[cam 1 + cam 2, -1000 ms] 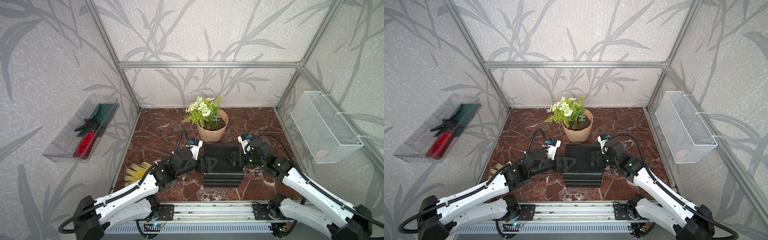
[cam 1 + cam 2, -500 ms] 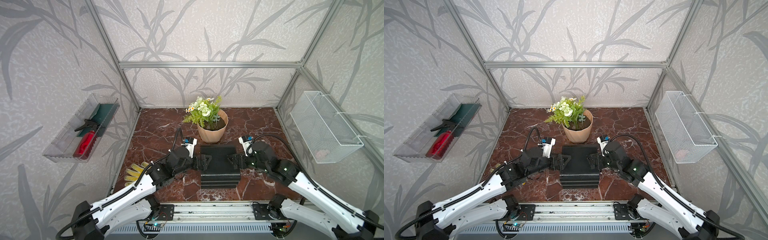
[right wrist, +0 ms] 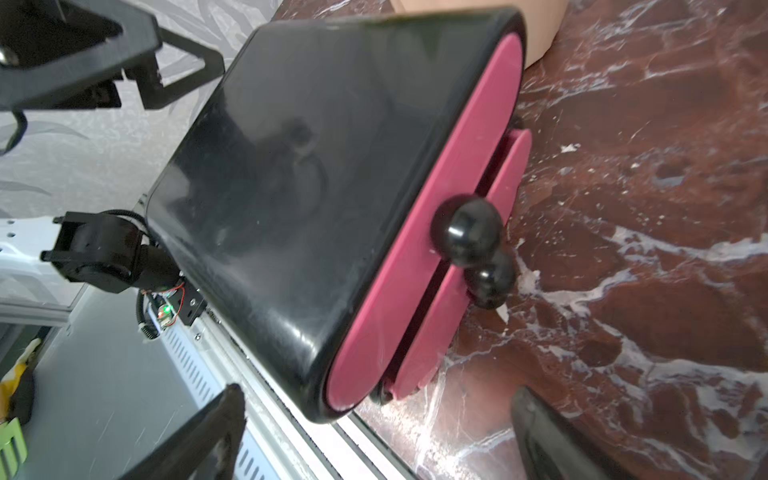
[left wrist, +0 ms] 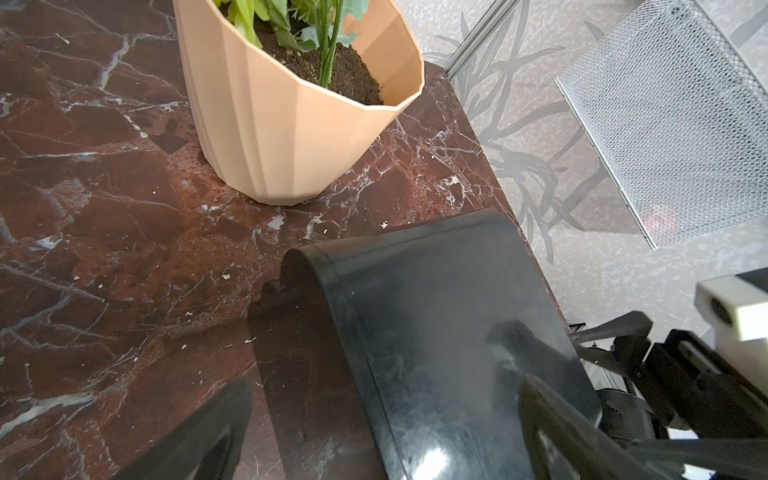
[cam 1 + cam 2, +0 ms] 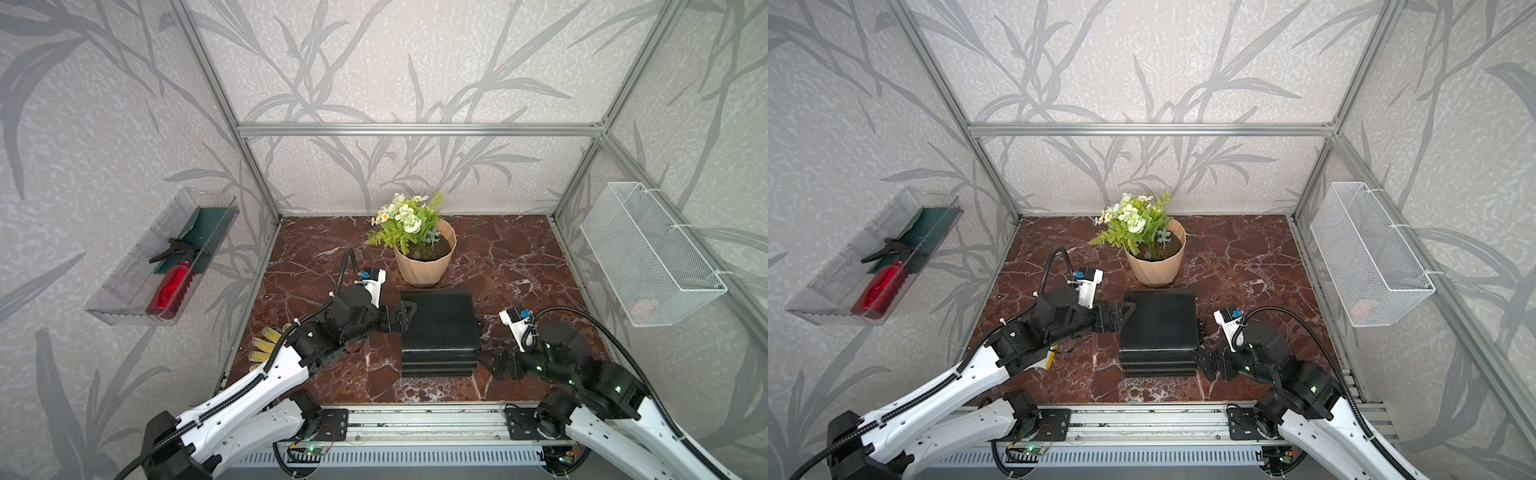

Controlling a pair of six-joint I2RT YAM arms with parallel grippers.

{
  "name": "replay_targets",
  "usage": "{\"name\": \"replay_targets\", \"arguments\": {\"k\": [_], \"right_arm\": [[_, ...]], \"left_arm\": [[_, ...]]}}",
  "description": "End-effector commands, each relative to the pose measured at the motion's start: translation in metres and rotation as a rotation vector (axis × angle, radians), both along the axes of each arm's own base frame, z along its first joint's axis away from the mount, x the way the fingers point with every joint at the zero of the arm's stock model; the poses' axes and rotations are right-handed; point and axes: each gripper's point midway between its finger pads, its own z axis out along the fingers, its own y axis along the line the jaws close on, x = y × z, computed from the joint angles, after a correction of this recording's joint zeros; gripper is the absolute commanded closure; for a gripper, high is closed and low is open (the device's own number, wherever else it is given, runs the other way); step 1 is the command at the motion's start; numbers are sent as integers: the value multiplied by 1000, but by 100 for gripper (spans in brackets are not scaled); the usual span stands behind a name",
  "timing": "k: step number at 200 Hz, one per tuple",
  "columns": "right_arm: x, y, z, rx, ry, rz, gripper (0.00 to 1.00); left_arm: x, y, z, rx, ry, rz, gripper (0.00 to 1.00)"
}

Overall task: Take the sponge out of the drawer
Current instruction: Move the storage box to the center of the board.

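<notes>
The black drawer unit stands mid-table. Its crimson drawer fronts carry black ball knobs and face my right arm. The lower front sits slightly further out than the upper one. The sponge is hidden. My left gripper is open at the unit's left side, its jaws straddling that edge. My right gripper is open and holds nothing. It hangs off the unit's front right corner, short of the knobs.
A peach flower pot stands just behind the unit. A yellow glove lies at the table's left edge under my left arm. A clear bin with a red spray bottle hangs on the left wall. A white wire basket hangs on the right wall.
My right gripper has pulled back from the unit's right side toward the table's front right. The left gripper has stayed at the left side, drawn back slightly.
</notes>
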Motion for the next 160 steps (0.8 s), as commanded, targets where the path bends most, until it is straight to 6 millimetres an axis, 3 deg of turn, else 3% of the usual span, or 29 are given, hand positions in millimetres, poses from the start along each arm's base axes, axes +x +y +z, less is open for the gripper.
{"name": "replay_targets", "arguments": {"k": [1, 53, 127, 160], "right_arm": [[-16, 0, -16, 20, 87, 20, 2], [-8, 9, -39, 11, 63, 32, 3], [10, 59, -36, 42, -18, 132, 3], [20, 83, -26, 80, -67, 132, 3]], "left_arm": [[4, -9, 20, -16, -32, -33, 1], [6, -15, 10, -18, 3, -43, 1], [6, -10, -12, -3, 84, -7, 1], [11, -1, -15, 5, 95, 18, 1]]}}
